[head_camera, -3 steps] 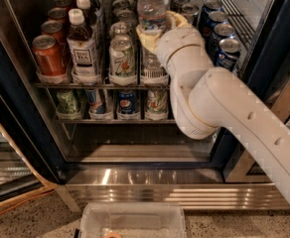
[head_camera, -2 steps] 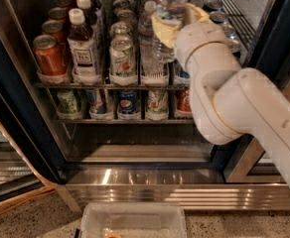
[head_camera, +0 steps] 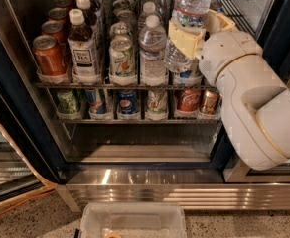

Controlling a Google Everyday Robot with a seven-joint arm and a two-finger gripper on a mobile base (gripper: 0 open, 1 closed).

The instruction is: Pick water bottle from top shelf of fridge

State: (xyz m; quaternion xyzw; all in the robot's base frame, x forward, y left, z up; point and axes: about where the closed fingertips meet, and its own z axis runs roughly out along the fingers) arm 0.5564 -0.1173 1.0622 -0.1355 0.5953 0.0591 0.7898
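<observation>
My gripper (head_camera: 187, 36) is shut on a clear ribbed water bottle (head_camera: 187, 21) with a pale label. It holds the bottle tilted, lifted above the right part of the top shelf (head_camera: 120, 86), in front of the open fridge (head_camera: 16, 108). The bottle's cap is cut off by the top edge of the view. Another water bottle (head_camera: 153, 51) with a white cap stands on the top shelf just left of the gripper. My white arm (head_camera: 254, 103) fills the right side and hides the shelf's right end.
The top shelf holds a red can (head_camera: 48, 56), a dark tea bottle (head_camera: 82, 46) and a green-white can (head_camera: 121, 58). The lower rack holds short soda cans (head_camera: 127, 103). A shiny ribbed steel base (head_camera: 150, 187) runs below. A clear plastic bin (head_camera: 132, 221) sits on the floor.
The gripper has pulled the water bottle up and to the right, out of its row. The view has not shifted and the shelves sit where they were.
</observation>
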